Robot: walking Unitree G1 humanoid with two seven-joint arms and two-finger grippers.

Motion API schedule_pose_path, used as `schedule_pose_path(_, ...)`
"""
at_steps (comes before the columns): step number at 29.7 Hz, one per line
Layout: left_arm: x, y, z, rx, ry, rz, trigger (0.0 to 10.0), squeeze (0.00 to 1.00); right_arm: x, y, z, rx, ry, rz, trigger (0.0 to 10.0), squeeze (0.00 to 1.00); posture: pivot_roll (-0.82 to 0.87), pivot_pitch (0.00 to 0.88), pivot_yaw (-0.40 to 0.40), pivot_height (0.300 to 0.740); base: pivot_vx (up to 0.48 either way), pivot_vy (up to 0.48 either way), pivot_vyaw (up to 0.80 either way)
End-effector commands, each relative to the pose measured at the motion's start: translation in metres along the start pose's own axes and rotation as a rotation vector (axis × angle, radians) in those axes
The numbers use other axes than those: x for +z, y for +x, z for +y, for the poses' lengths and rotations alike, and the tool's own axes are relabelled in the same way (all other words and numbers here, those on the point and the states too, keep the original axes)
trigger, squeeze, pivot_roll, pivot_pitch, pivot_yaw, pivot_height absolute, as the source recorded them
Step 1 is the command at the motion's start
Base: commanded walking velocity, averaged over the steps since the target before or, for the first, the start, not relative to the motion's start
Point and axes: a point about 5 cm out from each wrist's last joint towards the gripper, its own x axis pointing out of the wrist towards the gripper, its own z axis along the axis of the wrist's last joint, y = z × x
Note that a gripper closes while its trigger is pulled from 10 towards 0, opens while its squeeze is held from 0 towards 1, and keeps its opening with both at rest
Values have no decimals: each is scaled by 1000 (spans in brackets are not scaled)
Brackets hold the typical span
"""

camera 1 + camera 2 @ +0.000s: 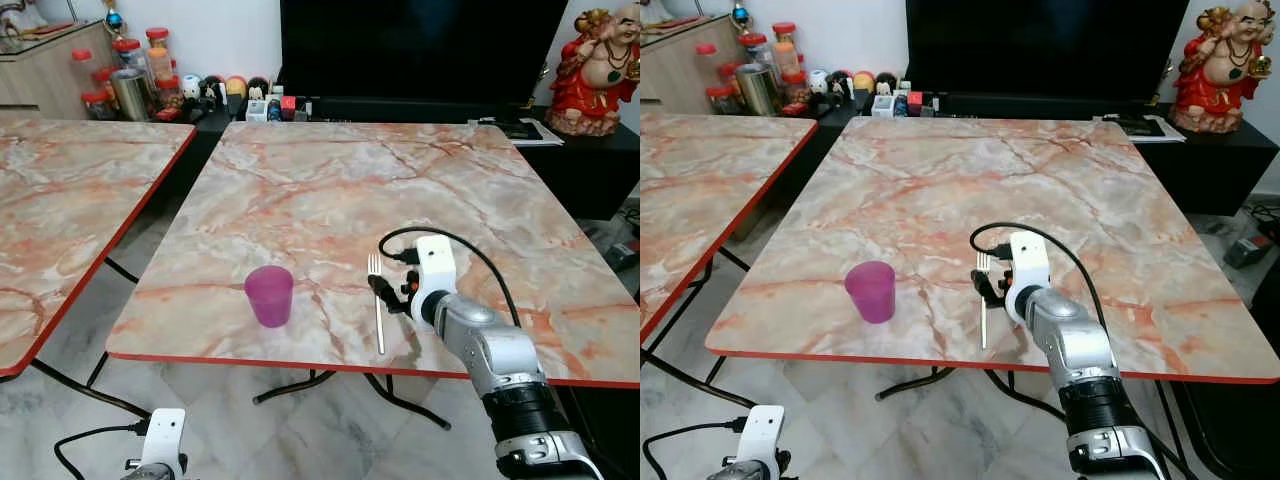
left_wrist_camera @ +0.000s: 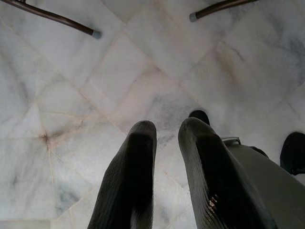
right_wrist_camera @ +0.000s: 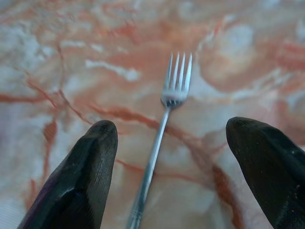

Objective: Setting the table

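The marble table (image 1: 330, 190) is carrying a purple cup (image 1: 269, 295) near its front edge. Just to the cup's right the fork (image 3: 164, 119) is lying flat, tines pointing away. The right gripper (image 3: 171, 162) is hovering over its handle, fingers spread wide, hiding part of it. The left gripper (image 2: 167, 138) is hanging above the floor, fingers slightly parted.

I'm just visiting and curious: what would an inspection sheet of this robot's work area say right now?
Surface: marble-pattern table, red edge.
Job's things: fork lying flat, tines pointing away from the robot; purple cup upright to its left.
Clutter: nothing seen on this table.
Grippers: right gripper open astride the fork; left gripper idle above the floor, open.
Cables: black cable looping from the right wrist.
Surroundings: second table, jars, red figurine.
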Motion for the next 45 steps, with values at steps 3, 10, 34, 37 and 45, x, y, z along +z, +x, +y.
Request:
schedule_pose_path(3,-3,0,-1,6,7,11,10000,0,-4,8,4,11,3,24,10000,0,-29,0,-30,740,0,0,0)
schedule_pose_path(10,-5,0,-1,11,2,14,10000,0,-9,14,8,17,24,48,10000,0,-18,0,-38,740,0,0,0)
schedule_pose_path(34,-4,0,-4,9,-22,15,10000,0,-30,21,-10,-91,-77,101,10000,0,-22,0,-55,740,0,0,0)
schedule_pose_path(37,-4,0,-5,9,-26,17,10000,0,-33,22,-11,-97,-98,106,10000,0,-24,0,-56,740,0,0,0)
schedule_pose_path(45,-3,0,-6,9,-31,18,10000,0,-34,22,-14,-100,-146,105,0,0,-29,0,-62,740,0,0,0)
